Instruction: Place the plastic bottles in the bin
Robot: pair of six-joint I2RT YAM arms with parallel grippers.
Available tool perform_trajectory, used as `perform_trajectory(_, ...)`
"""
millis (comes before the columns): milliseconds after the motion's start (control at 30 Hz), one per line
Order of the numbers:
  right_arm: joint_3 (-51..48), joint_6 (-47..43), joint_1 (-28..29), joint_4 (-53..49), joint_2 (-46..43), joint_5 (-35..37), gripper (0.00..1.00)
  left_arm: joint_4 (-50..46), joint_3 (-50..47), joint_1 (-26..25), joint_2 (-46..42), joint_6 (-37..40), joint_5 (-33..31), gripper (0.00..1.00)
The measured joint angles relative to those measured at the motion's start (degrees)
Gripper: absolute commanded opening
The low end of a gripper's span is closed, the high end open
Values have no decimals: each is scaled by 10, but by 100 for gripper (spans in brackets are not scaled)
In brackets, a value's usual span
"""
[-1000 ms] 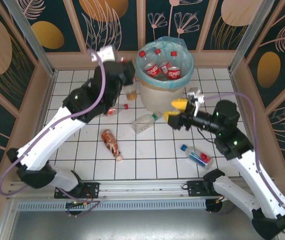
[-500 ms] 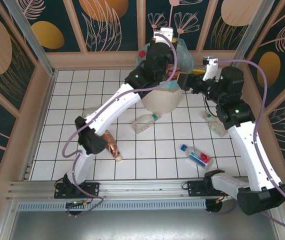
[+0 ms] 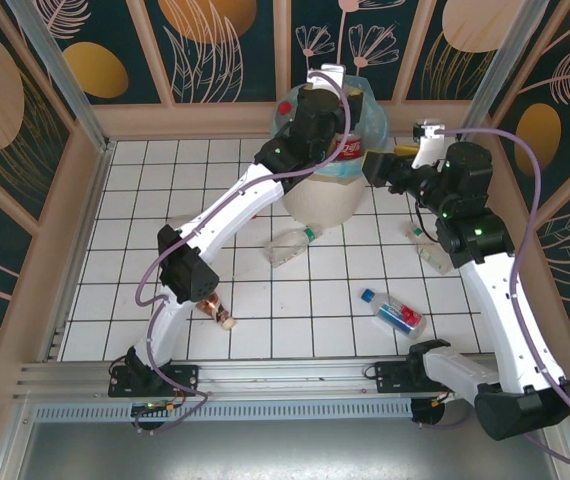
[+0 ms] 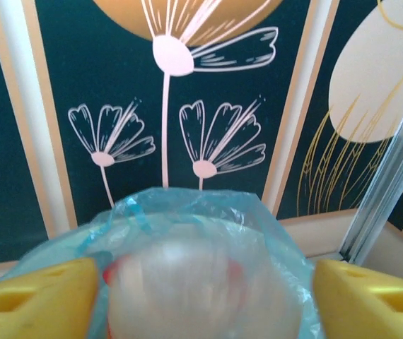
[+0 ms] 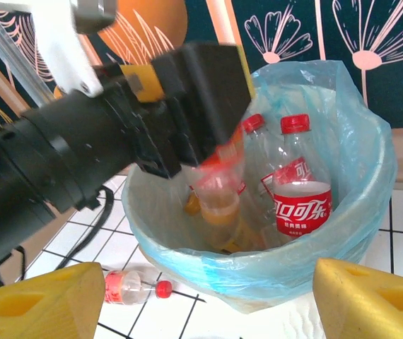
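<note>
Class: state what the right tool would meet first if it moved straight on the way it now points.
The right tool would probably hit the near bag-lined rim of the bin first; depth is unclear.

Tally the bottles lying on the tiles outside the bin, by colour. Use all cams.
Mostly clear: 3 (green-capped bottle, red-capped bottle, far-right bottle)
Brown: 1 (brown bottle, partly under the left arm)
Blue cap, red-and-blue label: 1 (blue-capped bottle)
Total: 5
</note>
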Motion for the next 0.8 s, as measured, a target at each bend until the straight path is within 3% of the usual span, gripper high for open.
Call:
perform_trajectory(300, -2, 0, 0, 0, -13, 4, 78, 1, -13, -1, -6, -15, 0, 88)
perform_trajectory(800, -9, 7, 1, -20, -16, -25, 72, -49, -9, -1, -41, -38, -3, 74)
